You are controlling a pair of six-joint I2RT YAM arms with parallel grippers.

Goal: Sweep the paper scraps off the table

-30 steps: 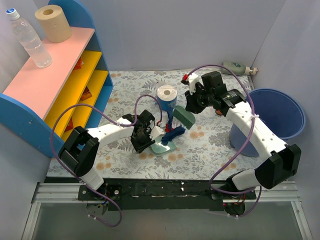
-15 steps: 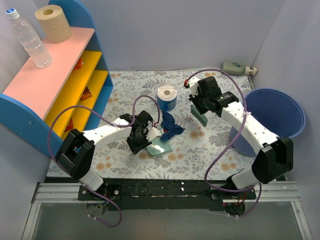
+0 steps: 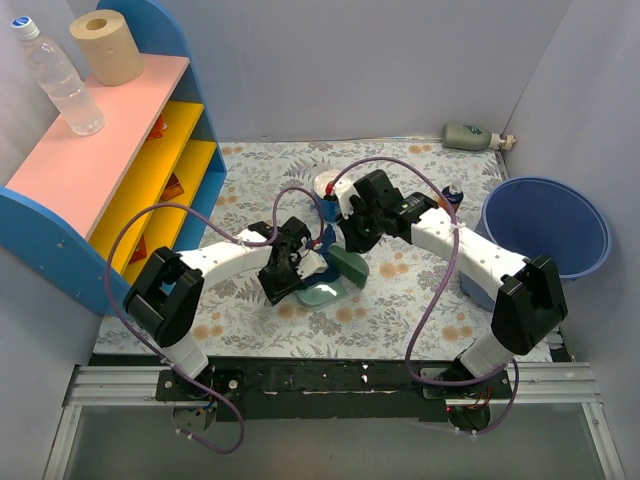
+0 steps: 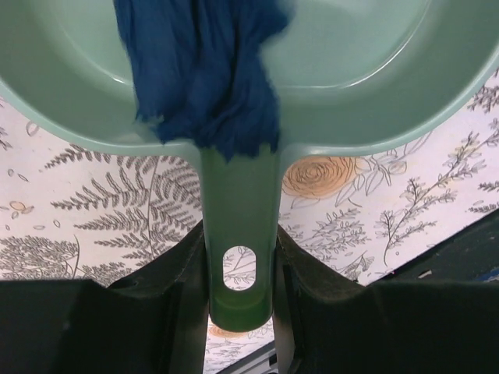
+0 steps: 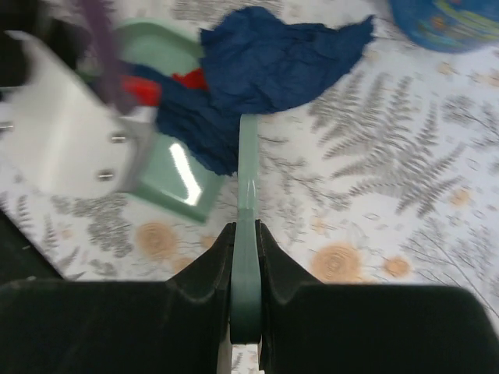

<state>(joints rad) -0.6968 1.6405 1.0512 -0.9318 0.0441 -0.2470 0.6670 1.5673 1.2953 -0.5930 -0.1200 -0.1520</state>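
Cloth-covered, the desk (image 3: 420,290) is printed with grey-green leaves. A smooth pale-green plastic dustpan (image 4: 351,70), handle running down-frame, is clamped by the left end effector (image 4: 239,265). A crumpled dark blue paper scrap (image 4: 203,70) is draped over its basin rim, upper centre, a red scrap (image 5: 191,78) beside it. A green brush handle (image 5: 247,179), pointing up-frame, is gripped by the right end effector (image 5: 245,257).

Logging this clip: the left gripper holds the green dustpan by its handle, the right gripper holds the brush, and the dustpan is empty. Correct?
The dustpan is not empty: the left wrist view shows a dark blue paper wad lying in it. The left gripper does hold its handle and the right gripper the brush.
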